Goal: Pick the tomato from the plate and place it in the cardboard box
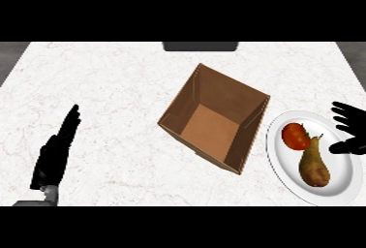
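A red tomato lies on the white plate at the right, touching a brown pear just below it. The open cardboard box stands left of the plate, nothing inside it. My right hand shows at the right edge over the plate's far side, fingers spread and thumb pointing toward the tomato, a short gap from it, holding nothing. My left hand rests at the lower left with straight fingers, far from the box.
A dark object sits at the counter's back edge. The marble counter stretches wide between my left hand and the box.
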Motion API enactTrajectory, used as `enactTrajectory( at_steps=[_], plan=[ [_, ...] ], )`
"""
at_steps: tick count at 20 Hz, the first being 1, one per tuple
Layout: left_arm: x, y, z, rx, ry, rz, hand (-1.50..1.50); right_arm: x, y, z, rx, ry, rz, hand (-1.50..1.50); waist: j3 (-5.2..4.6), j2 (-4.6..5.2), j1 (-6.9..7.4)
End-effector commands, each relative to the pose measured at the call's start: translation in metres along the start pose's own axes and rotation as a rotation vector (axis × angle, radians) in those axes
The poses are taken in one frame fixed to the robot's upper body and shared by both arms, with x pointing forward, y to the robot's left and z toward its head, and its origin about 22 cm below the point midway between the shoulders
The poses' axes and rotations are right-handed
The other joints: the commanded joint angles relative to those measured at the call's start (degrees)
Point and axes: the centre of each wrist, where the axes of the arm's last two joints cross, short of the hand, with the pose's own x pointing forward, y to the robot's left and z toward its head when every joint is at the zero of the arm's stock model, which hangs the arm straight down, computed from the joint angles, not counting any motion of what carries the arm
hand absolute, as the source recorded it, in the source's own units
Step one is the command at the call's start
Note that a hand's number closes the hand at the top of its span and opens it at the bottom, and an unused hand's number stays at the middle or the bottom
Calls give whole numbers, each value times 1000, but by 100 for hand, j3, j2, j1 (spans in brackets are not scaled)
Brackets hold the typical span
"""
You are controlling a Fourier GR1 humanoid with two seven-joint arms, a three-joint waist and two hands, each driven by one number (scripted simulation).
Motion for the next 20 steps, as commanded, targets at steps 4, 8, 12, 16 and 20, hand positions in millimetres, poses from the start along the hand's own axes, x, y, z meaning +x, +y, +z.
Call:
enactTrajectory(
  at_steps=[4, 8, 12, 16, 20],
  plan=[
    [11, -5, -9, -10, 1, 7, 0, -6, 26, -17, 26, 78, 41, -150, 2, 1, -8],
    [24, -1, 14, -9, -9, 0, 0, -10, 37, -16, 48, 86, 47, -150, 3, -10, -1],
    [5, 1, -4, -3, -4, -7, 0, -8, 42, -27, 18, 83, 39, -150, 2, 0, -8],
    [-8, 11, -13, -14, -9, 4, 0, -14, 39, -34, 23, 98, 47, -150, 2, 6, 0],
    [4, -2, 9, -18, 1, -8, 0, -18, 30, -34, 15, 88, 25, -150, 3, 3, 12]
  ],
)
